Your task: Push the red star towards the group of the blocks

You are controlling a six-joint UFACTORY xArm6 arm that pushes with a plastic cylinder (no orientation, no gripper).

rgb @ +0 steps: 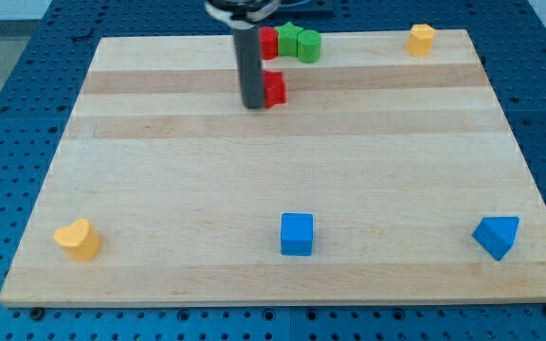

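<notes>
Two red blocks (274, 88), two green (299, 44)

The tabletop (159, 189) is pale wood in lengthwise strips, smooth with a soft satin sheen. My tip (254, 106) ends a dark, matt rod. Touching it, the red star (274, 89) looks like smooth matt plastic, as does the blue cube (297, 234).

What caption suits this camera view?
My tip touches the red star from the view's left, just below the red and green group.
</notes>
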